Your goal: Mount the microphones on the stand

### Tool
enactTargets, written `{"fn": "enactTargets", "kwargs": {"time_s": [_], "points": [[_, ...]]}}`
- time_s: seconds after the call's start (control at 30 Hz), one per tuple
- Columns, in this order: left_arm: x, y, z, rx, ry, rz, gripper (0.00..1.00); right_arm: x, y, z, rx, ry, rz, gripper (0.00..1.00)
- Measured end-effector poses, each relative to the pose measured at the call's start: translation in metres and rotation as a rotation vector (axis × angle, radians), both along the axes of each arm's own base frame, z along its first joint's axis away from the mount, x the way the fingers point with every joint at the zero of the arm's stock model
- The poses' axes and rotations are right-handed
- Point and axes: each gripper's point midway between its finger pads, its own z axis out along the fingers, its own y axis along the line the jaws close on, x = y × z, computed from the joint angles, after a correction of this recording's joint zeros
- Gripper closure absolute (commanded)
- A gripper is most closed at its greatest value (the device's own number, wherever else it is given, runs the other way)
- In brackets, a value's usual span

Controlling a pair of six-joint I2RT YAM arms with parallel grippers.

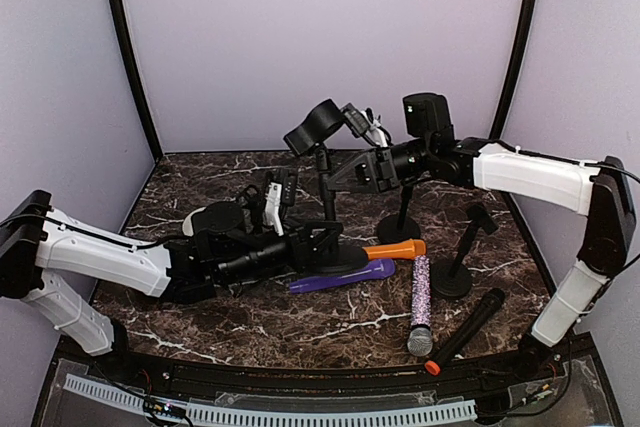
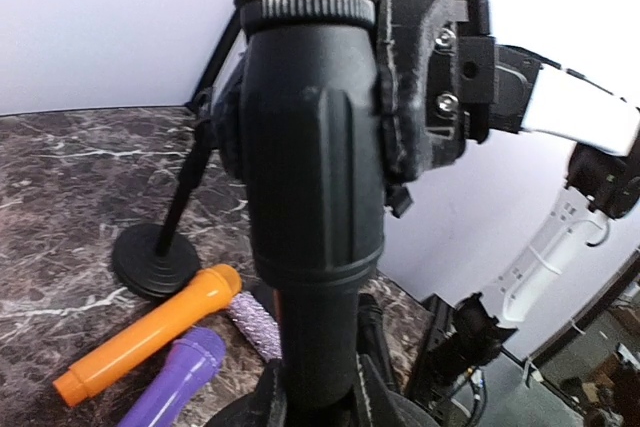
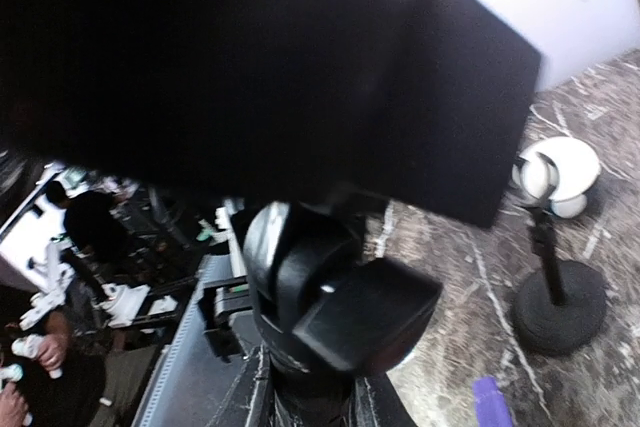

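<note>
The black microphone [image 1: 468, 329] lies nearest, diagonal, beside the lilac microphone [image 1: 421, 302]. The left gripper [image 1: 322, 239] clenches the stand [image 1: 325, 172] low. The orange microphone [image 1: 395, 249] and purple microphone [image 1: 345, 275] lie just right of it, lengthwise left-right. Whether the right gripper [image 1: 345, 175] grips, I cannot tell.

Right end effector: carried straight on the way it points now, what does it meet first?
Pointing leftward, the right end effector would meet the leftmost stand's pole first; it looks right at it, though depth is unclear from above.
</note>
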Motion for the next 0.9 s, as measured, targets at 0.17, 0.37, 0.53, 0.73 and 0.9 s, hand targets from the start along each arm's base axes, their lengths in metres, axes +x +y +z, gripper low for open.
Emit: {"fn": "enactTargets", "kwargs": {"time_s": [0.17,0.37,0.53,0.73,0.9], "points": [[-0.016,-0.006,0.025,-0.087,-0.073,-0.141,1.00,-0.013,-0.006,0.025,0.102,0.014,0.114,0.72],[-0.009,0.001,0.040,-0.098,-0.115,-0.112,1.00,0.036,-0.034,0.041,0.113,0.058,-0.044,0.40],[0.009,0.013,0.029,-0.035,-0.088,0.008,1.00,0.093,-0.062,0.033,0.016,-0.006,-0.322,0.25],[0.022,0.021,0.013,0.045,-0.062,0.086,1.00,0.054,-0.030,0.035,-0.045,-0.071,-0.267,0.19],[0.025,0.019,0.016,0.055,-0.061,0.098,1.00,0.037,-0.002,0.028,-0.074,-0.072,-0.208,0.15]]}}
